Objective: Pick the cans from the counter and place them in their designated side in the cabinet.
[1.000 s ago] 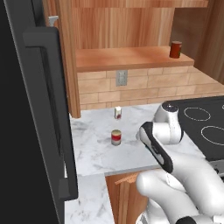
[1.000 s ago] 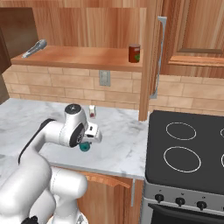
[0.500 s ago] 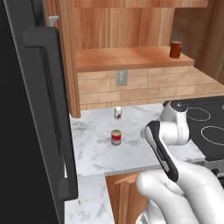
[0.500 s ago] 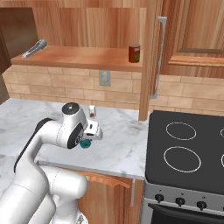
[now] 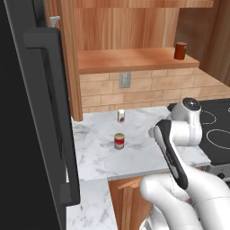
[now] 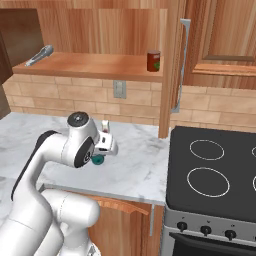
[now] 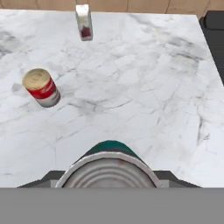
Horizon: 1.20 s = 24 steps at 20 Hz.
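Observation:
My gripper (image 7: 109,176) is shut on the teal-blue can (image 7: 109,164), whose silver lid sits at the bottom of the hand view; in the right base view the can (image 6: 98,159) hangs just above the counter (image 6: 135,170) under the gripper (image 6: 101,154). The red can with a tan band (image 5: 119,140) stands upright on the marble counter (image 5: 96,157), ahead and to the left of the held can (image 7: 41,87). The wooden cabinet shelf (image 5: 134,60) runs above the brick backsplash.
A small white container with a red mark (image 7: 84,22) stands by the backsplash. A dark red can (image 6: 153,61) sits on the shelf's right end and a grey microphone-like thing (image 6: 40,55) on its left. Black stovetop (image 6: 210,170) at right, black fridge (image 5: 27,134) at left.
The arm has lifted and swung slightly toward the stove side, carrying the teal can a little higher off the counter. The red can and white container have not moved.

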Tool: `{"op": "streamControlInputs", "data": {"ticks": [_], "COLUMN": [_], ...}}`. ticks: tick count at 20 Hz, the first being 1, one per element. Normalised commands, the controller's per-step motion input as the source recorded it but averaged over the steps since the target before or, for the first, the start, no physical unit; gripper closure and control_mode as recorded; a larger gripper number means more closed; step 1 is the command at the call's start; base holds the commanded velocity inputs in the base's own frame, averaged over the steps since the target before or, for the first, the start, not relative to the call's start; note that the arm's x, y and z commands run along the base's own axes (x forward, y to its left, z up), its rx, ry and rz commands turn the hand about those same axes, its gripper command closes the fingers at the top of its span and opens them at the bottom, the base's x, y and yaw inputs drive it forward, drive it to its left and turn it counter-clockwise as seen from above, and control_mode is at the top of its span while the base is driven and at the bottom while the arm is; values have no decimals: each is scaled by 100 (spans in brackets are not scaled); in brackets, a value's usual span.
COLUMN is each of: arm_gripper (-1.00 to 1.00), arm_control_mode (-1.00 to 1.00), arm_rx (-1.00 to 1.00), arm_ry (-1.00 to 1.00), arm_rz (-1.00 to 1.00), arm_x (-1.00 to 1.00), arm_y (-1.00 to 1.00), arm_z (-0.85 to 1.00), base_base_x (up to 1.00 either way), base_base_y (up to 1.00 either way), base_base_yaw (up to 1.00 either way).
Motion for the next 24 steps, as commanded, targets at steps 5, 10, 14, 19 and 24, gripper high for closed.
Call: {"op": "streamControlInputs", "data": {"ticks": [5, 10, 14, 19, 24], "arm_gripper": [100, 100, 100, 100, 100], "arm_control_mode": [-100, -100, -100, -100, -100], "arm_rx": [0, 0, -1, -1, -2], "arm_ry": [0, -4, -7, -8, -10], "arm_rz": [0, 0, 0, 0, 0], "arm_x": [-6, -5, -4, -5, -3], "arm_y": [-6, -4, -2, 0, 0], "arm_z": [39, 38, 36, 35, 29], "base_base_x": [0, 0, 0, 0, 0], "base_base_y": [0, 0, 0, 0, 0], "base_base_yaw": [0, 0, 0, 0, 0]}}
